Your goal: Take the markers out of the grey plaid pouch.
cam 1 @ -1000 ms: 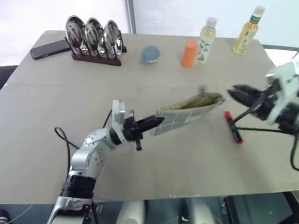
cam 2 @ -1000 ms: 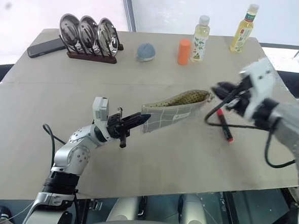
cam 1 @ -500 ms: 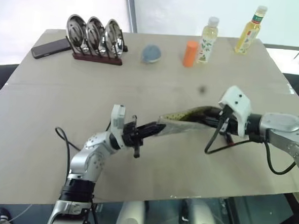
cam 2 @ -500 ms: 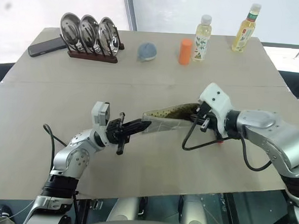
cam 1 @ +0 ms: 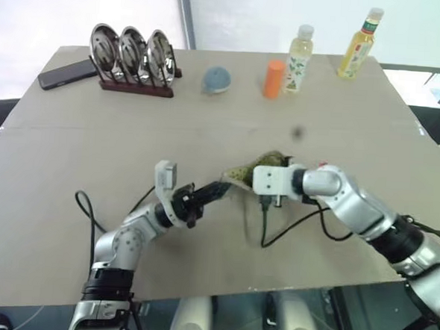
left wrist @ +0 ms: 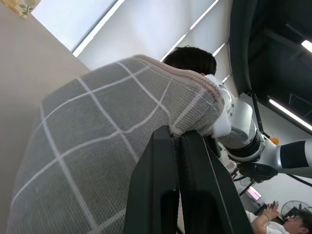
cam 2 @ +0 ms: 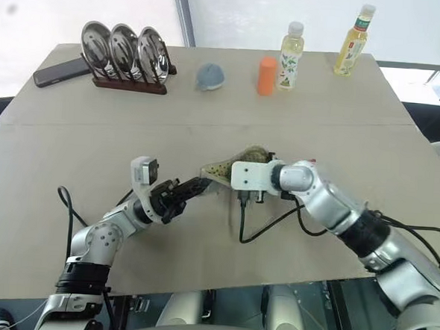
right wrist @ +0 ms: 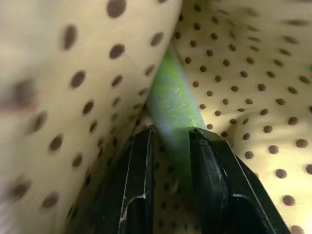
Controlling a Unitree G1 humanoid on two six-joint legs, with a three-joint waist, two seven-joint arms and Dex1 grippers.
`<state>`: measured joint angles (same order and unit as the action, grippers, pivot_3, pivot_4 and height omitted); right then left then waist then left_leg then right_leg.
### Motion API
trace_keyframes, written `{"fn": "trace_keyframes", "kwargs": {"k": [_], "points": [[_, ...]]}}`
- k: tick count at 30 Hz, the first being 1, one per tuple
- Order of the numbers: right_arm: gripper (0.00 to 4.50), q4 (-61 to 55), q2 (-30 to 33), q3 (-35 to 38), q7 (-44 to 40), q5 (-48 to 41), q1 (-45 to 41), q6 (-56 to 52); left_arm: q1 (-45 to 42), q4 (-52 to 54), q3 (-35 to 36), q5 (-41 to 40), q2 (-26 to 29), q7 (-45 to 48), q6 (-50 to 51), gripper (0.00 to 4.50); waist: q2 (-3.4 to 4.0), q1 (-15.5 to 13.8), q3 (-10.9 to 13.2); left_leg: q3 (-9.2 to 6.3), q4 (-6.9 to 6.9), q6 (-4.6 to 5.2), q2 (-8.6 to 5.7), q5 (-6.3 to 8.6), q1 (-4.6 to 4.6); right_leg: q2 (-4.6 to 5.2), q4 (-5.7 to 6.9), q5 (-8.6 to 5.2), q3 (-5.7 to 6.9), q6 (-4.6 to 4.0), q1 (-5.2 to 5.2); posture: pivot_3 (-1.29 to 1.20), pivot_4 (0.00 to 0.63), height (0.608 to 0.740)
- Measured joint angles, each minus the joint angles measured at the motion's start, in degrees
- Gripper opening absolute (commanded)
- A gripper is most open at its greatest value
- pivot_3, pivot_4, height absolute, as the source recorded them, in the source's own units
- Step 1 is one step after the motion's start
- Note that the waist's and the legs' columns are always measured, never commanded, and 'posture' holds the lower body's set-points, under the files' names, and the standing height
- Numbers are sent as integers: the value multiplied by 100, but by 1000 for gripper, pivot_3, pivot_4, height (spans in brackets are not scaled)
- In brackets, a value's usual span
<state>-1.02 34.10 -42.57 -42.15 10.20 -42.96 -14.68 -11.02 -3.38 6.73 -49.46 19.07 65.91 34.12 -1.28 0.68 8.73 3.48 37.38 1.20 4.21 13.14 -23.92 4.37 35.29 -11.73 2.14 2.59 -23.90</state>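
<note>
The grey plaid pouch (cam 1: 241, 171) hangs over the middle of the table, its dotted tan lining (right wrist: 234, 73) showing at the open mouth. My left gripper (cam 1: 214, 188) is shut on the pouch's near end; the left wrist view shows its fingers (left wrist: 195, 161) pinching the plaid fabric (left wrist: 107, 131). My right hand (cam 1: 268, 179) has its fingers pushed into the pouch mouth. In the right wrist view my right gripper (right wrist: 168, 139) is shut on a bright green marker (right wrist: 170, 105) deep inside the lining. A sliver of red (cam 1: 321, 165) shows behind the right forearm.
Along the table's far side stand a rack of metal bowls (cam 1: 133, 51), a black phone (cam 1: 64, 72), a blue-grey ball (cam 1: 215, 78), an orange cylinder (cam 1: 273, 78) and two bottles (cam 1: 301, 49) (cam 1: 360, 35). A black cable (cam 1: 274, 230) loops under the right arm.
My right arm has swung down and to the left, and its fingers have gone from outside the pouch into its mouth. The left gripper and pouch have sunk slightly and rolled.
</note>
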Motion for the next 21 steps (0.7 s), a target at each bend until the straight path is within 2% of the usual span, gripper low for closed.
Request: {"fn": "trace_keyframes", "kwargs": {"k": [6,9,12,16,17,19,21], "points": [[1174,1159,-673,-18,200,800,-202,1039,89,0,42,6,-23,-78,38,0,-17,46,-13,1,2,-7,4,-5,30,-7,37,-4,-10,-6,4,0,150,740],[450,1538,-973,155,237,927,-212,1308,180,19,59,29,-60,-96,-4,0,-26,69,-25,1,2,-12,8,-8,44,-12,46,-4,-18,-8,9,0,150,740],[309,1581,-1029,380,198,965,-127,1410,192,45,64,67,-101,-96,-126,0,-36,86,-36,3,2,-12,10,-8,57,-12,48,-4,-21,-9,21,0,150,740],[306,1085,-946,837,-82,713,224,1117,201,56,54,95,-170,-63,-264,0,-35,40,-36,4,2,-13,8,-8,50,-9,46,-4,-23,-11,17,0,150,740],[306,577,-805,1186,-427,355,459,604,184,63,51,97,-186,-49,-327,0,-34,10,-35,5,2,-13,5,-8,38,-6,44,-4,-24,-11,8,0,150,740],[306,296,-719,1324,-582,174,562,316,171,62,41,112,-188,-45,-350,0,-32,-11,-33,3,3,-13,3,-8,22,-4,42,-3,-21,-12,-3,0,150,740],[306,-687,-446,1857,-1001,-477,912,-641,137,21,19,282,-173,-7,-560,0,-23,-46,-25,2,2,-13,1,-7,15,1,34,-3,-18,-12,-5,0,150,740]]}}
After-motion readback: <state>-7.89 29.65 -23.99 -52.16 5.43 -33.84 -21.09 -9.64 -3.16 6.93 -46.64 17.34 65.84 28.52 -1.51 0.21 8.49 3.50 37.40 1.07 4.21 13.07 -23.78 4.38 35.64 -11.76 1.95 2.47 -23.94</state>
